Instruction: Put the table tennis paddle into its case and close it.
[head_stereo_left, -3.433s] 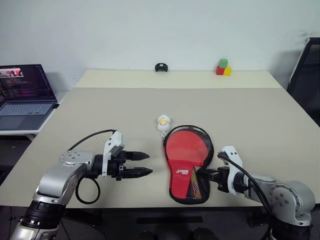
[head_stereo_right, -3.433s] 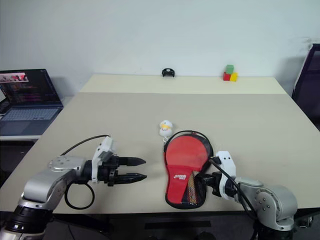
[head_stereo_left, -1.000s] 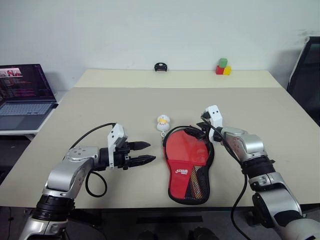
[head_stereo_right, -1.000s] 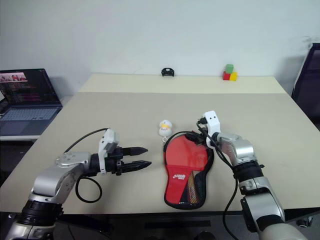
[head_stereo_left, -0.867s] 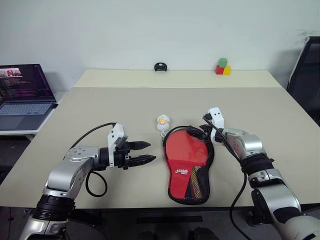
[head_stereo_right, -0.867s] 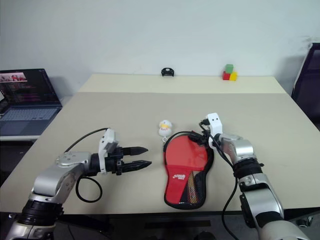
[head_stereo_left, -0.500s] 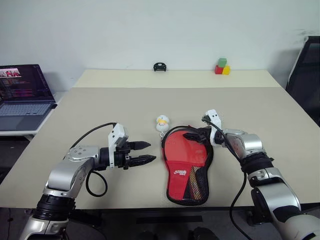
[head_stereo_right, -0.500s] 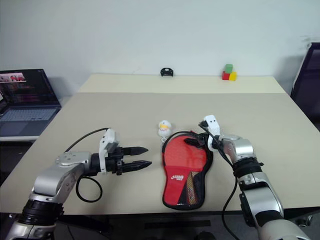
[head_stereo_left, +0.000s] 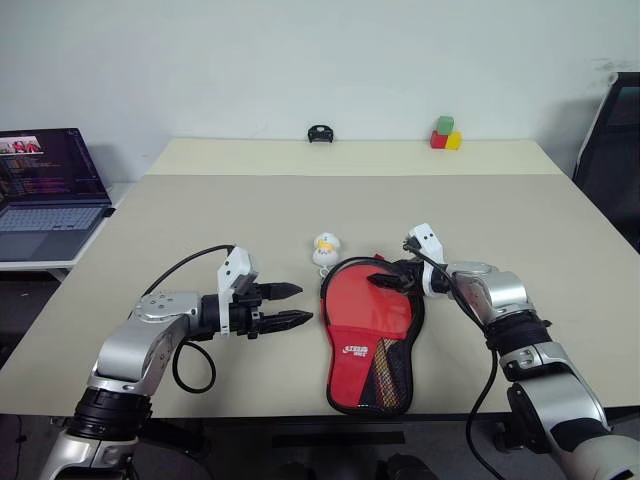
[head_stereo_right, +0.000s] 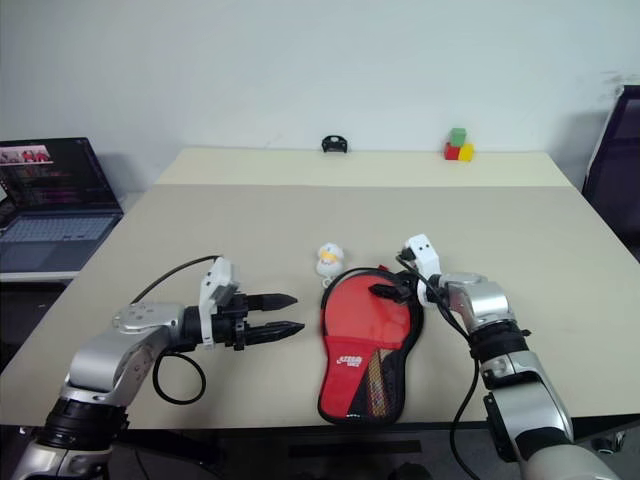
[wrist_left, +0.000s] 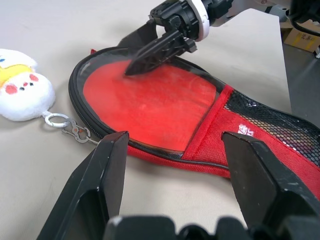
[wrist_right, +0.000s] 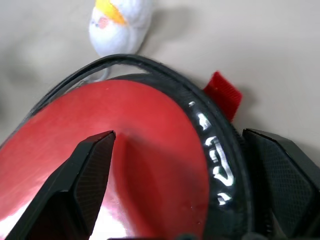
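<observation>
The rigid round red-rubber table tennis paddle (head_stereo_left: 373, 299) lies inside the soft, paddle-shaped red fabric case (head_stereo_left: 370, 372) with mesh pocket and black zipper edge, zipped shut, on the beige table (head_stereo_left: 200, 220). The right gripper (head_stereo_left: 385, 279), jaws spread, straddles the case's rounded far rim, one finger (wrist_left: 155, 50) on the red face. The left gripper (head_stereo_left: 290, 305), fingers apart and empty, hovers beside the case. A white plush keychain (head_stereo_left: 325, 247) lies just beyond the rim
</observation>
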